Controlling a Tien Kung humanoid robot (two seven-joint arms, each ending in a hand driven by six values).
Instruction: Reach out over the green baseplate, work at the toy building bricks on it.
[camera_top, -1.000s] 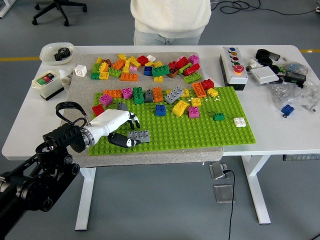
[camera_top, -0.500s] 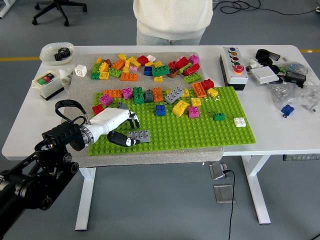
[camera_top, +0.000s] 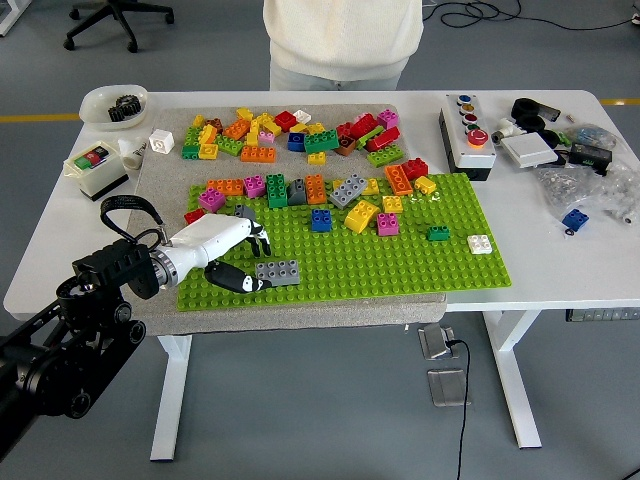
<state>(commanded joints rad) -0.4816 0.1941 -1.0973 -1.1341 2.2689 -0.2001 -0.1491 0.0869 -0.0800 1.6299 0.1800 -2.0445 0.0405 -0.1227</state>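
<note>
left hand (camera_top: 225, 252) over the baseplate (camera_top: 400, 262) (near-left corner), fingers loosely curled, holding nothing; grey brick (camera_top: 277, 271) just right of its thumb, touching.

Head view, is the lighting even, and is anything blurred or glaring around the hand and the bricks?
Head view: soft, even light, no glare on the green baseplate; only faint shadows under the left hand and grey brick; bricks are sharp, the dark arm at the lower left shows little detail.
</note>
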